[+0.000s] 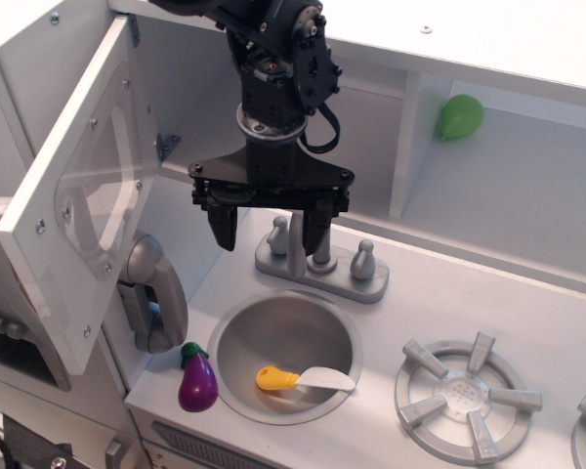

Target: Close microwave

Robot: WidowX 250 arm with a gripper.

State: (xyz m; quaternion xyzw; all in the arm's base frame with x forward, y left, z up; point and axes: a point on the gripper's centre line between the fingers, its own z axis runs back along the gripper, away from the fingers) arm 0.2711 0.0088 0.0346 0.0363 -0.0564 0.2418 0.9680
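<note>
The microwave is the white upper-left cabinet compartment (190, 98). Its white door (78, 210) with a clear square window stands swung wide open to the left, with its inner face toward me. The handle and buttons are hidden on its far side. My black gripper (269, 227) hangs open and empty to the right of the door, in front of the compartment and above the faucet. It does not touch the door.
A grey faucet (319, 259) stands just under the gripper. The sink (285, 332) holds a yellow-handled knife (298, 379). A purple eggplant (197, 381) lies left of it. A grey toy phone (154, 293) hangs just right of the door's lower part. A green pear (460, 116) sits in the right shelf. A burner (466, 396) is at the right.
</note>
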